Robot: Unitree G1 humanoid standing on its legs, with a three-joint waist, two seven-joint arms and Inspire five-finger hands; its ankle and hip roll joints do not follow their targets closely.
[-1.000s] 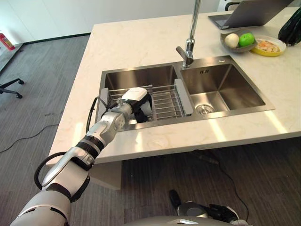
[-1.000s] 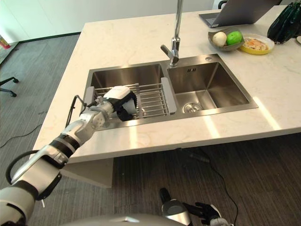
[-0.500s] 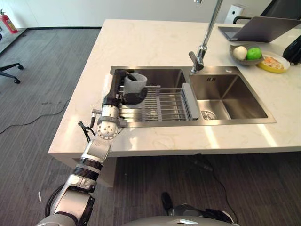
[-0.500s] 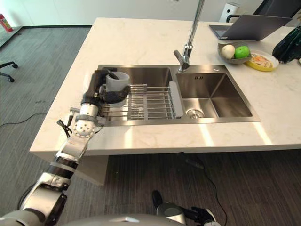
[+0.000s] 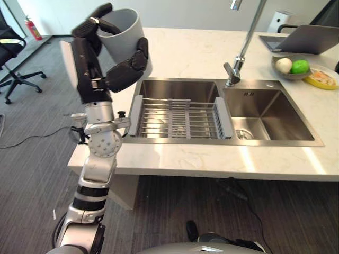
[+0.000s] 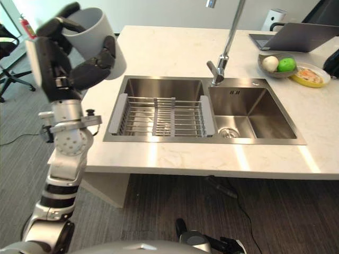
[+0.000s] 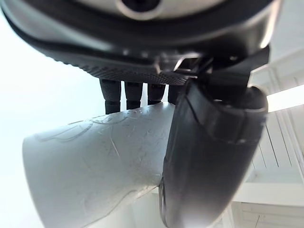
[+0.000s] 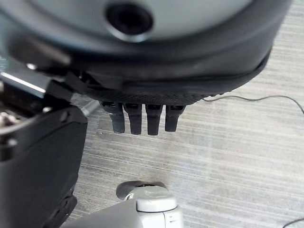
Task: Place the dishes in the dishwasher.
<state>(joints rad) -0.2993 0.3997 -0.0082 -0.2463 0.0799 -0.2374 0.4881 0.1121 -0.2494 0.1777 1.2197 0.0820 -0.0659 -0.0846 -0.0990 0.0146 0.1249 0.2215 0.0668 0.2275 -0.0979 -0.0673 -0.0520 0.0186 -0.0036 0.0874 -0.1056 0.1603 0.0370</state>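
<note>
My left hand (image 5: 93,62) is raised high over the counter's left corner, shut on a light grey cup (image 5: 125,27). The cup is tilted, its mouth facing up and away. Close up in the left wrist view, the thumb (image 7: 209,156) presses the cup's (image 7: 95,161) side and the fingers (image 7: 133,93) curl round behind it. The sink rack (image 5: 179,117) below holds no dishes. My right hand (image 8: 142,76) hangs over grey carpet, fingers (image 8: 141,118) relaxed and holding nothing.
A double steel sink is set in the pale stone counter (image 5: 190,53), with a tall faucet (image 5: 241,53) between the basins. At the far right stand a bowl of fruit (image 5: 290,66), a yellow plate (image 5: 323,79) and a laptop (image 5: 307,39). An office chair (image 5: 10,58) stands at the left.
My left hand has lifted the grey cup out of the sink rack and raised it high above the counter's left end. The camera view has also shifted.
</note>
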